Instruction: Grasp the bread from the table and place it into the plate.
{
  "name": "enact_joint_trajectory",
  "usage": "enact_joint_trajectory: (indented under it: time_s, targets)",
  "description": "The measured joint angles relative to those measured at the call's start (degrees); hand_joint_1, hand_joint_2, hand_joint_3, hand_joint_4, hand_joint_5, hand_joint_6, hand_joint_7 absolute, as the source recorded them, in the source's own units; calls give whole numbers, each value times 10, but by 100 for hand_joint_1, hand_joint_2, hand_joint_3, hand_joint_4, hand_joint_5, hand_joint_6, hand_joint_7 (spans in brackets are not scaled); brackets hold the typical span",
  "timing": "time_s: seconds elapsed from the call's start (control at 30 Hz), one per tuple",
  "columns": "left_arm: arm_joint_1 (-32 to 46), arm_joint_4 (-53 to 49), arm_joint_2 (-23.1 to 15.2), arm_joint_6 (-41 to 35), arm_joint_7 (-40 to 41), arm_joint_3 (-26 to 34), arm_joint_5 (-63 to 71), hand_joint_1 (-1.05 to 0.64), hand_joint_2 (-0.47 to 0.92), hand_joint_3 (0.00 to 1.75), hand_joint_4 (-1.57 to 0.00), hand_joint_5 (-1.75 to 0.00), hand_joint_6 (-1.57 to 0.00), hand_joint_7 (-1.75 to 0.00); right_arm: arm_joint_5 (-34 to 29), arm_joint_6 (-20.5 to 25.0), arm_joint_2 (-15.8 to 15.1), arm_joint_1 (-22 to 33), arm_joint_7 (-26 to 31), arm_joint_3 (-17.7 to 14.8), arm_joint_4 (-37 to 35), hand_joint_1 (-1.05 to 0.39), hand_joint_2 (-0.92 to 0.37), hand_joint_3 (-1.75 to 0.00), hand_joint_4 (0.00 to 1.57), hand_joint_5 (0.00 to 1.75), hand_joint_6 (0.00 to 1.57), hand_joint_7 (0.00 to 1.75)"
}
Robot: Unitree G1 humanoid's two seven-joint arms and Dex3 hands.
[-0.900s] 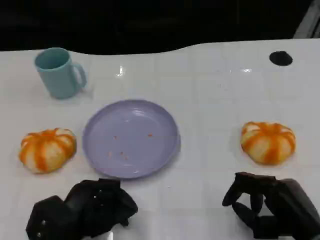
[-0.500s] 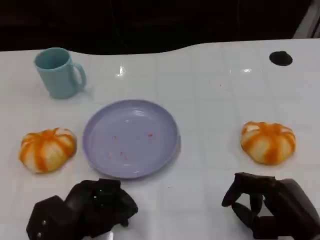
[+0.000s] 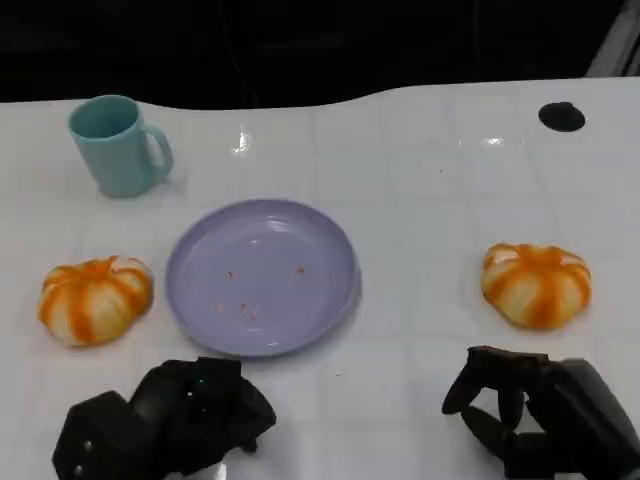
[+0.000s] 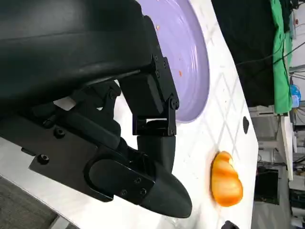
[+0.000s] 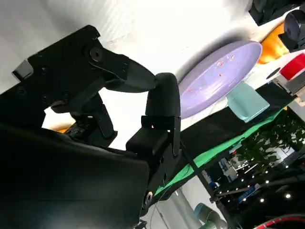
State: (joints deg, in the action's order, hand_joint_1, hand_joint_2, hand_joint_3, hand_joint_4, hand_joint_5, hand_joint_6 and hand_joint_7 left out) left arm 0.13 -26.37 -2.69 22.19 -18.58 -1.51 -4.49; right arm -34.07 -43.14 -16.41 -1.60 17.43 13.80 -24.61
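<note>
White table (image 3: 420, 180), dark behind. Two breads: one (image 3: 536, 284) just ahead of right hand (image 3: 535, 420), another (image 3: 95, 298) ahead and outboard of left hand (image 3: 165, 418). Plate (image 3: 262, 275) bare, ahead of left hand. Left hand's fingers curled, holding nothing; right hand's fingers closed, empty. Risks: rounded loaf slips from a shallow grip; left hand clips plate rim.

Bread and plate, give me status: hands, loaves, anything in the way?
Left hand and right hand empty, near table edge. Left bread and right bread on table beside plate. Mug far back, clear.
</note>
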Motion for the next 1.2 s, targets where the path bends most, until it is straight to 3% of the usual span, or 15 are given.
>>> enact_joint_trajectory:
  time_s: [0.13,0.27,0.37,0.4,0.47,0.67,0.87,1.2]
  targets:
    - [0,0,0,0,0,0,0,-105,87,0,-86,-156,-126,-81,0,-8,0,0,6,0,-4,-29,-60,-82,78,154,83,97]
    - [0,0,0,0,0,0,0,-104,86,0,-86,-156,-126,-81,-1,-11,3,1,22,-3,-2,-30,-71,-59,72,103,81,48]
    - [-2,-1,-1,0,0,0,0,-104,86,0,-87,-155,-126,-80,-2,-7,6,3,33,-8,17,-32,-78,-45,63,82,76,31]
    - [-3,-1,-1,0,0,0,-1,-103,86,0,-87,-155,-127,-80,-4,0,6,4,33,-9,22,-35,-86,-29,58,67,72,21]
    - [-4,-3,-2,0,0,0,0,-103,86,0,-86,-155,-127,-80,-10,16,6,7,32,-11,36,-39,-91,-18,49,54,66,12]
    - [-7,-7,-3,0,0,1,0,-104,86,0,-86,-156,-126,-81,-25,53,-4,17,20,-12,81,-46,-92,-12,25,33,47,1]
    - [-7,-8,-3,0,0,1,-1,-103,86,0,-87,-156,-127,-81,-59,101,-28,22,9,-16,130,-51,-92,-11,11,24,31,0]
    - [-9,-12,-3,2,0,3,-1,-105,87,0,-85,-157,-126,-83,-143,248,-61,13,-52,-20,233,-56,-92,-9,0,7,12,0]
